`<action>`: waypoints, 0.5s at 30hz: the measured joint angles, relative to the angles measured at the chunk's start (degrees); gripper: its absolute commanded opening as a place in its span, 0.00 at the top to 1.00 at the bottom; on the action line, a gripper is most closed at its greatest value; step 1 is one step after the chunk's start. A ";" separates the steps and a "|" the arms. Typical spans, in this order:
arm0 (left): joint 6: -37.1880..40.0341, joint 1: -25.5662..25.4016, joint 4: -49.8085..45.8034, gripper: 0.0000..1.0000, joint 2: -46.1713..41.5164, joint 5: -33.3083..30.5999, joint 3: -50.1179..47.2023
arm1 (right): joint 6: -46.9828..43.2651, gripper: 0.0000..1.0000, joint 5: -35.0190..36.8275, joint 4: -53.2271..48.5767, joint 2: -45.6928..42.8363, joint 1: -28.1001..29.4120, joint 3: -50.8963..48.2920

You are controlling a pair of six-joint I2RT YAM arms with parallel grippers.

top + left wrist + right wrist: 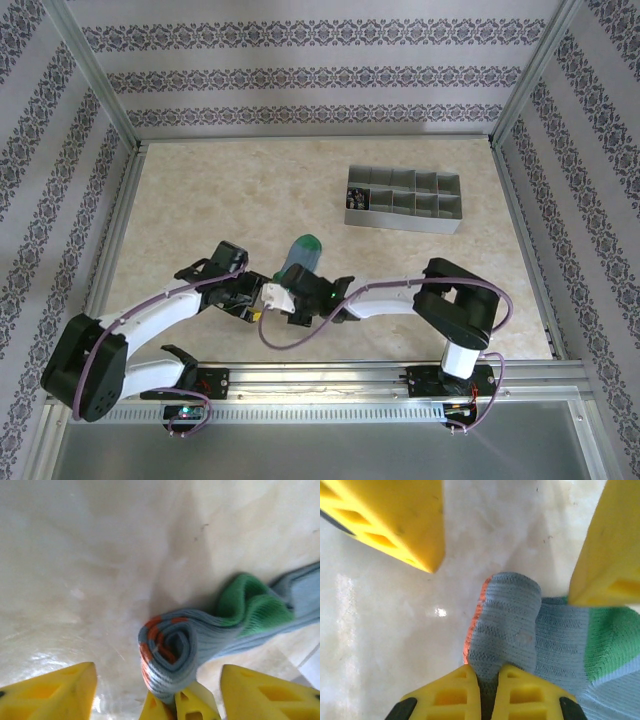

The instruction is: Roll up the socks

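A blue-teal sock (298, 262) lies on the beige bench (200, 200), near the middle of its near edge, with its green end pointing toward the far side. Both arms reach in over its near end. The left pincer (253, 306) comes from the left and the right pincer (285, 298) from the right, and the two are almost touching. A grey divided tray (403, 200) sits well apart toward the far right corner, with something dark in its left end.

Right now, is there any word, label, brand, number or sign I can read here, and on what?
No readable text. The sock, the grey tray, the yellow fingers and the patterned wall carry no print; a dark item in the tray is too small to tell.
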 measured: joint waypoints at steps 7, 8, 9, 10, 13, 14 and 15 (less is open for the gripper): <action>-0.24 0.17 3.54 0.34 -3.76 0.48 -3.52 | 7.80 1.00 -21.57 -2.27 3.10 -9.88 2.69; -0.26 0.17 4.39 0.36 -3.76 0.61 -3.89 | 9.07 1.00 -24.41 -2.47 3.91 -11.17 3.23; -0.31 0.13 5.22 0.38 -3.76 0.63 -4.24 | 10.03 1.00 -26.67 -2.69 4.57 -12.15 3.65; -0.35 0.07 6.03 0.38 -3.76 0.61 -4.48 | 11.30 1.00 -29.27 -2.93 5.40 -13.27 4.15; -0.42 -0.76 8.92 0.39 -3.39 0.55 -4.87 | 14.71 1.00 -35.93 -3.58 7.80 -16.09 5.64; -0.44 -1.16 10.25 0.39 -2.89 0.55 -4.92 | 15.85 1.00 -38.10 -3.93 8.74 -16.96 6.23; -0.44 -1.49 11.26 0.39 -2.29 0.52 -4.94 | 16.94 1.00 -39.76 -4.00 9.49 -17.64 6.62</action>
